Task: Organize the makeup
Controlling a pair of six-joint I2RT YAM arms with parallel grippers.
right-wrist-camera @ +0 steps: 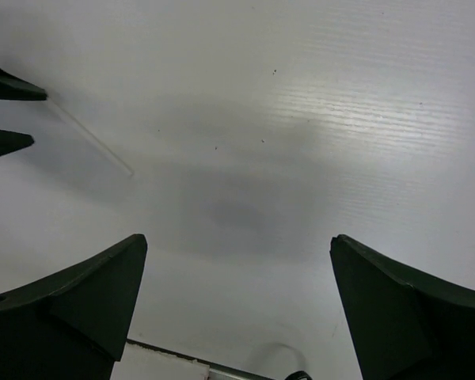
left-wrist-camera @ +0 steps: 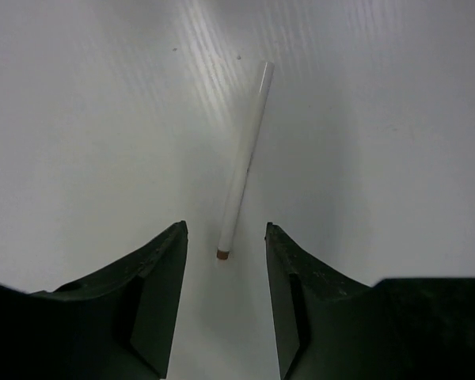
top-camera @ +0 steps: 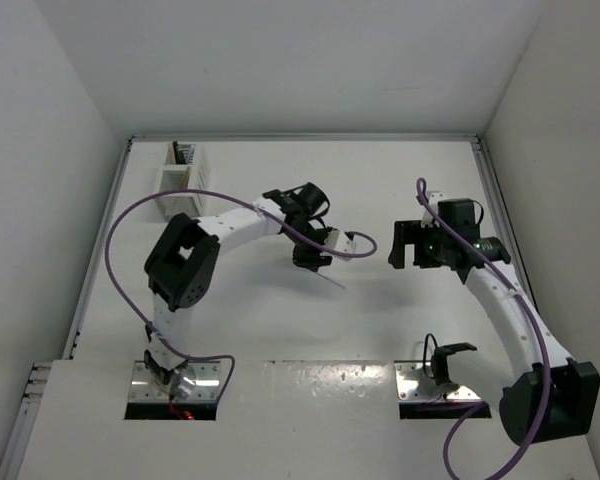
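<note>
1 white makeup stick (left-wrist-camera: 244,162) lies mid-desk, away from every edge, between released left jaws, ungrasped. Right jaws released, empty. Rack (top-camera: 178,178) at far-left corner already holds dark sticks (top-camera: 183,152); seemingly only this 1 left.

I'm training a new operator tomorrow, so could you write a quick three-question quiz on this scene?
1. Fill in: seen from the top camera, the white slotted rack stands near the table's far ___ corner.
2. True or false: the right gripper is shut on a pencil.
3. Multiple choice: where is the white pencil?
A) standing in the rack
B) lying on the table beneath the left gripper's open fingers
C) clamped in the right gripper

Key: 1 left; 2 false, it is open with nothing between its fingers; 3 B.
</note>
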